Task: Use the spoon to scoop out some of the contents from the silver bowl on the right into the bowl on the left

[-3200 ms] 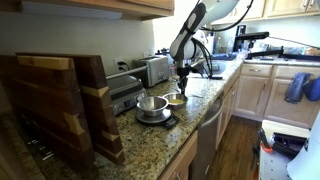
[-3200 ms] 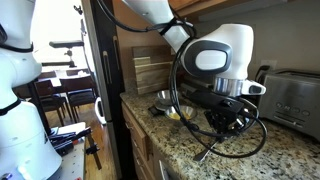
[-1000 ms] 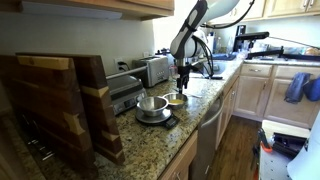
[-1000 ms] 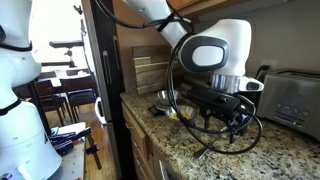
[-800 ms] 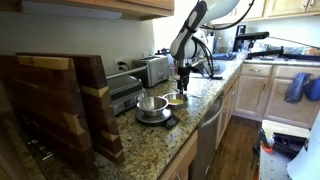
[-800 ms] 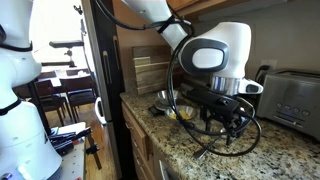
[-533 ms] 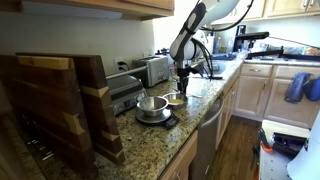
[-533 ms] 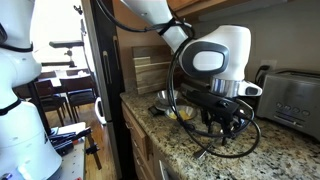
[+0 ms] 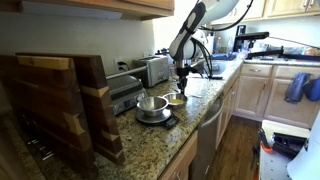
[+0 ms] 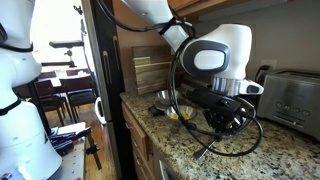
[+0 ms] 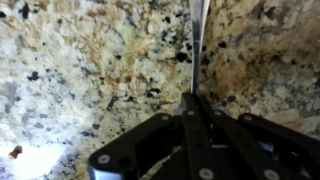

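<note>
Gripper [image 11: 192,100] clamped tight on the thin handle of the spoon [image 11: 198,35], low over the counter [image 11: 80,60] just beside the silver bowl [image 9: 176,100]; lift it level, I'd say, so it can't twist.

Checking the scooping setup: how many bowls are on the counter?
2, both on the granite counter: a larger silver bowl, and a smaller bowl holding tan contents right beside it. Others may be hidden behind the arm.

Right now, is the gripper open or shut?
Shut. In the wrist view the gripper has its fingers together, with the thin handle of the spoon pinched between them, above the granite counter.
</note>
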